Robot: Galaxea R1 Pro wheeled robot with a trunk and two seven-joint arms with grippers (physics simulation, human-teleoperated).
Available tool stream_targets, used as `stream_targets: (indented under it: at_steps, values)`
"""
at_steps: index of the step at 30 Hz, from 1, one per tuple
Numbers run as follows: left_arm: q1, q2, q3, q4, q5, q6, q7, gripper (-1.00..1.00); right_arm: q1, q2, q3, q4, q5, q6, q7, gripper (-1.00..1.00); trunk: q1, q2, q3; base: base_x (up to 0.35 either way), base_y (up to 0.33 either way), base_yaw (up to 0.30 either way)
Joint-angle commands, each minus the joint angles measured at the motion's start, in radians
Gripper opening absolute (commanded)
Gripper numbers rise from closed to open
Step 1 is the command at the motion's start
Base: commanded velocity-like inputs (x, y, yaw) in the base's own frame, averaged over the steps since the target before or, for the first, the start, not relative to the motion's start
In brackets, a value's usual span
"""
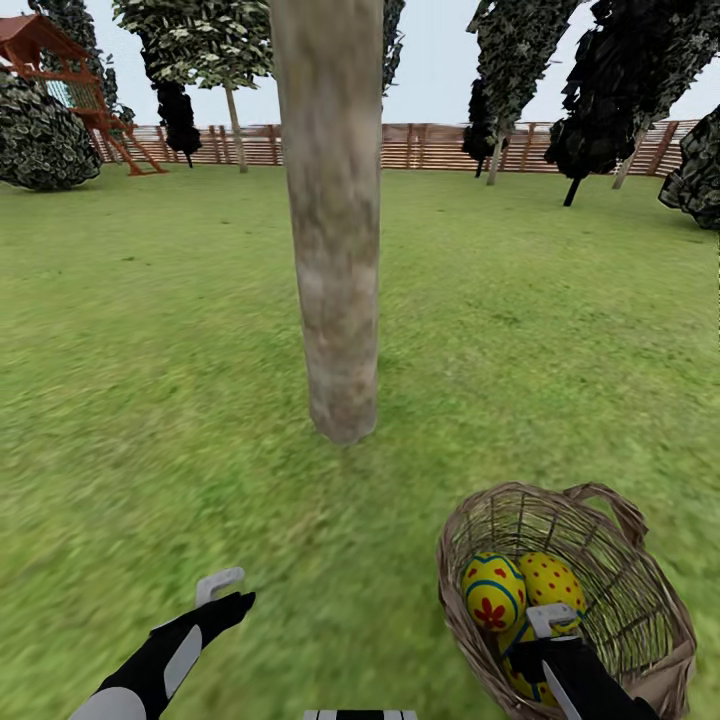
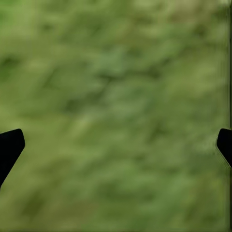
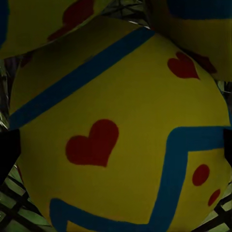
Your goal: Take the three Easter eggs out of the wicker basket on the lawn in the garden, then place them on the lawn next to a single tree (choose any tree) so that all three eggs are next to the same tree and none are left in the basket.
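Yellow egg [image 3: 121, 130] between parted right jaws inside wicker basket [image 1: 640, 590]; left jaws parted.

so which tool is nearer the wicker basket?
Right. The right tool is down inside the wicker basket, right at the eggs. The left tool hangs over the lawn, well off to the basket's left.

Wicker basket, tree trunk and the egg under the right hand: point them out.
wicker basket [image 1: 640, 590], head view, woven inner wall.
tree trunk [image 1: 335, 260], head view, middle of the bark.
egg under the right hand [image 3: 121, 125], right wrist view, yellow shell above the red heart.
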Motion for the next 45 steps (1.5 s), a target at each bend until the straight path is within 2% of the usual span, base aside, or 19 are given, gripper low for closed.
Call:
stream_targets:
  at_steps: [1, 7, 16, 18, 20, 23, 24, 25, 27, 29, 39, 42, 45]
  values:
    - [0.0, -0.001, 0.007, -0.002, 0.007, 0.009, -0.006, 1.0, 0.0, 0.0, 0.007, -0.001, 0.002, 0.006, -0.006, -1.0, -0.001, 0.0, 0.003, 0.0, 0.0, 0.0]
    - [0.0, -0.001, 0.007, 0.0, 0.008, 0.011, -0.01, 1.0, 0.0, 0.01, 0.01, 0.006, 0.007, 0.005, -0.008, -1.0, -0.001, 0.0, 0.007, 0.0, 0.0, 0.0]
    - [0.0, -0.001, 0.007, 0.014, 0.008, 0.012, -0.01, 1.0, 0.0, 0.009, 0.005, 0.007, 0.012, 0.006, -0.007, -1.0, -0.001, 0.0, 0.007, 0.0, 0.0, 0.0]
    - [0.0, -0.001, 0.007, 0.015, 0.008, 0.012, -0.01, 1.0, 0.0, -0.003, -0.019, 0.004, 0.006, 0.003, -0.009, -1.0, -0.001, 0.0, 0.007, 0.0, 0.0, 0.0]
    - [0.0, -0.001, 0.007, 0.015, 0.008, 0.013, -0.012, 1.0, 0.0, -0.003, -0.036, 0.004, 0.028, 0.007, -0.009, -1.0, -0.001, 0.0, 0.007, 0.0, 0.0, 0.0]
    - [0.0, -0.001, 0.007, 0.015, 0.008, 0.013, -0.013, 1.0, 0.0, -0.01, -0.047, 0.0, 0.03, 0.007, -0.009, -1.0, -0.001, 0.0, 0.007, 0.0, 0.0, 0.0]
    - [0.0, -0.001, 0.007, 0.015, 0.008, 0.013, -0.013, 1.0, 0.0, -0.023, -0.053, -0.001, 0.03, 0.007, -0.008, -1.0, -0.001, 0.0, 0.007, 0.0, 0.0, 0.0]
    - [0.0, -0.001, 0.007, 0.017, 0.008, 0.013, -0.013, 1.0, 0.0, -0.057, -0.082, -0.001, 0.027, 0.008, -0.005, -1.0, -0.001, 0.0, 0.007, 0.0, 0.0, 0.0]
    - [0.0, -0.002, 0.007, 0.026, 0.008, 0.013, -0.015, 1.0, 0.0, -0.069, -0.104, -0.001, 0.029, 0.024, -0.003, -1.0, -0.001, 0.0, 0.007, 0.0, 0.0, 0.0]
    - [0.0, -0.002, 0.007, 0.029, 0.008, 0.013, -0.015, 1.0, 0.0, -0.058, -0.103, 0.001, 0.033, 0.035, -0.003, -1.0, -0.001, 0.0, 0.007, 0.0, 0.0, 0.0]
    - [0.0, -0.001, 0.007, 0.029, 0.008, 0.011, -0.016, 1.0, 0.0, -0.046, -0.102, -0.001, 0.039, 0.038, -0.003, -1.0, -0.001, 0.0, 0.007, 0.0, 0.0, 0.0]
    - [0.0, -0.001, 0.007, 0.029, 0.008, 0.011, -0.015, 1.0, 0.0, -0.019, -0.1, 0.0, 0.042, 0.036, -0.003, -1.0, -0.001, 0.0, 0.007, 0.0, 0.0, 0.0]
    - [0.0, -0.002, 0.007, 0.029, 0.008, 0.011, -0.015, 1.0, 0.0, -0.017, -0.101, -0.001, 0.044, 0.036, -0.003, -1.0, -0.001, 0.0, 0.008, 0.0, 0.0, 0.007]
